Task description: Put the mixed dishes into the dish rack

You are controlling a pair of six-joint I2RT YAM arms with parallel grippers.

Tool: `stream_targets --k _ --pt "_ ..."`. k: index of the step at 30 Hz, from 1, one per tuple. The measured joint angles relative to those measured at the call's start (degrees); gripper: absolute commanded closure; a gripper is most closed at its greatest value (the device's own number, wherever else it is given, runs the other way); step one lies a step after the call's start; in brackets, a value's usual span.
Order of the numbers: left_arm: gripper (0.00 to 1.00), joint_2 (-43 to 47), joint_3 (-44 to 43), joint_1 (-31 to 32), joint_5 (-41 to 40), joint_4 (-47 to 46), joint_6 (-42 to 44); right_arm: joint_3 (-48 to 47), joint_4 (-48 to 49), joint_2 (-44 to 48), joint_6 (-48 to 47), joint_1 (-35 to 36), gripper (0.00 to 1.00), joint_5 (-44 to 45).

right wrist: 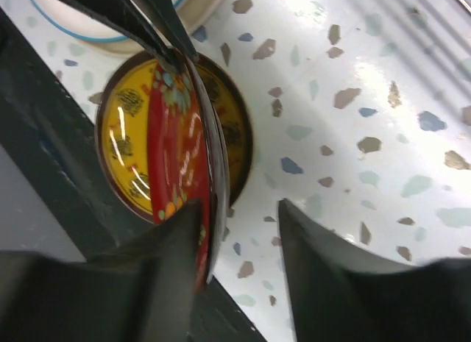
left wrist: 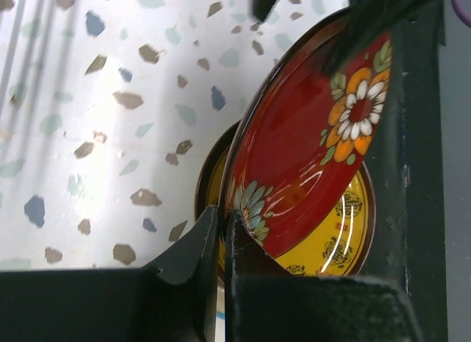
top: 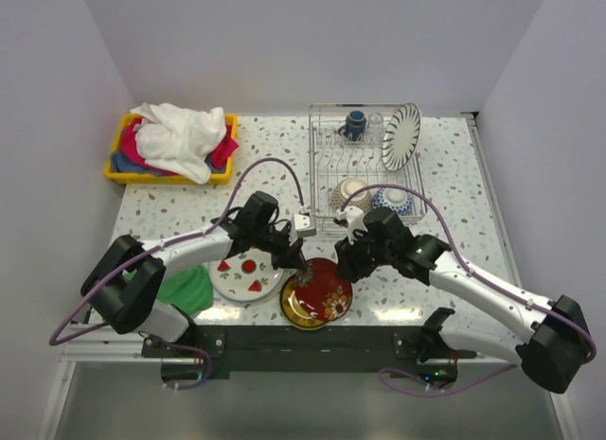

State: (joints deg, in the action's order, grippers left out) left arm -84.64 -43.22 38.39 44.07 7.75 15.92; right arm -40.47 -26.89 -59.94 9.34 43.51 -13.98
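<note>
The red floral plate (top: 324, 281) is tilted up on edge near the table's front, over a yellow plate (top: 301, 314). My left gripper (top: 299, 260) is shut on its left rim; in the left wrist view the jaws (left wrist: 221, 224) pinch the rim of the red plate (left wrist: 302, 151). My right gripper (top: 345, 264) is open at the plate's right side, its fingers (right wrist: 239, 217) either side of the rim of the red plate (right wrist: 173, 143). The dish rack (top: 322, 166) holds the striped plate (top: 401, 135), the blue mug (top: 355, 125) and two bowls (top: 352, 192) (top: 391, 202).
A white plate with red marks (top: 244, 274) lies left of the red plate, with a green cloth (top: 186, 289) beside it. A yellow bin of cloths (top: 170, 145) stands at the back left. The yellow plate also shows in both wrist views (left wrist: 331, 246) (right wrist: 125, 136).
</note>
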Motion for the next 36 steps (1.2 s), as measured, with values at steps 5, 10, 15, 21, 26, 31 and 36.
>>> stream_targets --k 5,10,15,21,26,31,36 --pt "1.00 0.1 -0.7 0.6 2.5 0.0 2.1 2.1 3.9 -0.3 1.2 0.1 0.45 -3.2" --pt "1.00 0.1 -0.9 0.6 2.7 0.2 2.2 2.6 5.8 -1.8 2.7 0.1 1.00 -5.7" --pt "0.74 0.2 -1.4 0.8 0.9 0.2 1.0 2.7 5.5 -1.9 1.9 0.0 1.00 -4.5" --pt "0.59 3.1 -5.3 0.5 -4.9 2.7 -0.2 -6.6 -3.8 -2.5 -1.7 -0.2 1.00 -0.3" --pt "0.61 12.8 -13.3 -3.3 -14.4 3.2 -2.2 -25.0 -10.2 -5.4 -7.9 -1.1 1.00 7.1" --pt "0.97 17.6 -17.0 -7.8 -26.2 -3.2 -6.5 -36.7 -9.0 -7.6 -9.9 -2.8 1.00 17.7" --pt "1.00 15.0 -17.1 -13.3 -34.7 -8.1 -11.5 -46.3 -9.5 -17.2 -8.1 -9.6 1.00 28.6"
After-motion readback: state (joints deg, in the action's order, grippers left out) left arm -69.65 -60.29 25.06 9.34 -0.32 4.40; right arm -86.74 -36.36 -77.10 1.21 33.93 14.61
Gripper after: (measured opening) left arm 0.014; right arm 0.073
